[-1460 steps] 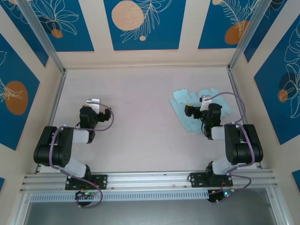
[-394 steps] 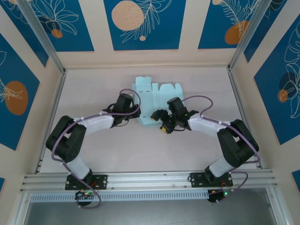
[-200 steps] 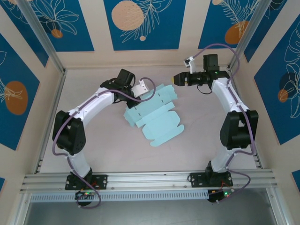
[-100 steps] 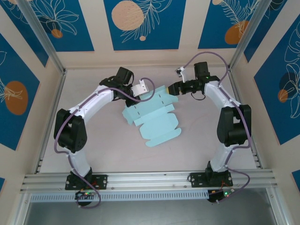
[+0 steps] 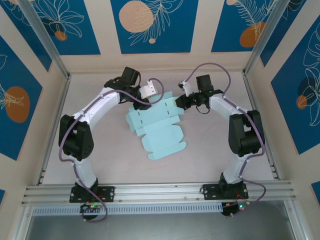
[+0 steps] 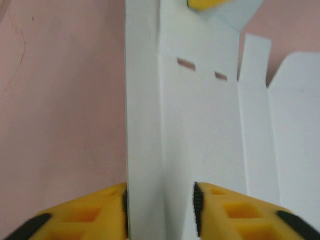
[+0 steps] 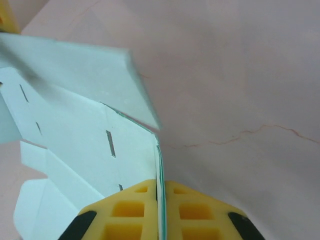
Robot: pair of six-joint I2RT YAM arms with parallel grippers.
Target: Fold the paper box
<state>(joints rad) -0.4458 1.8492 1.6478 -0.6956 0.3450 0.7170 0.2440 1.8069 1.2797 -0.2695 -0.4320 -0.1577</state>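
Right hand (image 7: 160, 215) pinches the thin, slotted, pale-blue paper box (image 7: 95, 145).

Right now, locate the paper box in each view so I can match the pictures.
Top external: the paper box lies mid-table as a flat cutout between both arms.
Left wrist: paper box fills centre and right, a fold standing between the left tool fingers.
Right wrist: paper box at left, its edge pinched in the right tool.
Shared landmark: the small slots.
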